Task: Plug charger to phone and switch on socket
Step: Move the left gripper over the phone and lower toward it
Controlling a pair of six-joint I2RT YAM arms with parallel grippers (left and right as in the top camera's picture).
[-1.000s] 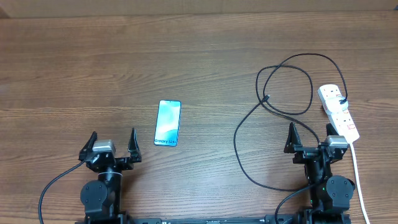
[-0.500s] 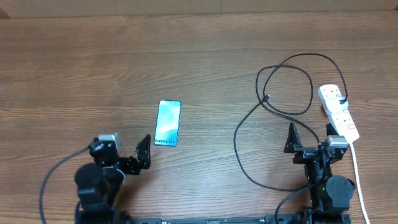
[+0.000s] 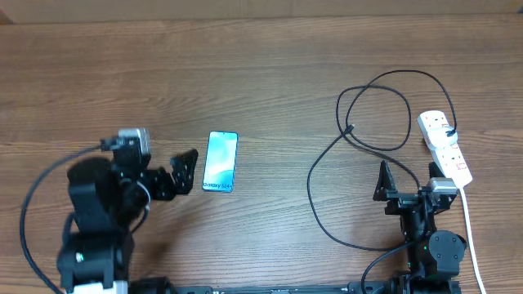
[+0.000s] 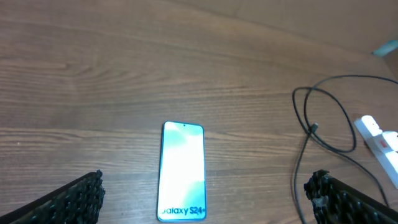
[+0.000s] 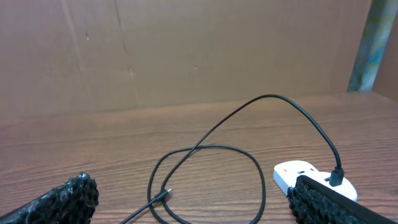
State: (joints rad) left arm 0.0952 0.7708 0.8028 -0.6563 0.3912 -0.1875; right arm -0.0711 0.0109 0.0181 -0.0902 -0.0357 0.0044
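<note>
The phone (image 3: pixel 220 162) lies flat on the wooden table, its screen glowing light blue, with the "Galaxy S24" end towards me. My left gripper (image 3: pixel 178 173) is open just left of it. In the left wrist view the phone (image 4: pixel 183 169) lies ahead between the spread fingers of the left gripper (image 4: pixel 205 185), untouched. The charger (image 3: pixel 377 114) is a black cable looped on the right; its connector tip (image 3: pixel 350 128) lies free and its other end is plugged into the white socket (image 3: pixel 444 147). My right gripper (image 3: pixel 407 178) is open and empty, short of the charger tip (image 5: pixel 166 194) and the socket (image 5: pixel 305 174).
A white cord (image 3: pixel 471 237) runs from the socket towards the table's front edge on the right. A brown cardboard wall (image 5: pixel 186 50) stands behind the table. The charger (image 4: pixel 323 124) and the socket (image 4: pixel 379 140) show far right in the left wrist view.
My left arm has risen and swung forward and right, bringing its open gripper next to the phone. The right arm, phone, charger and socket have not moved.
</note>
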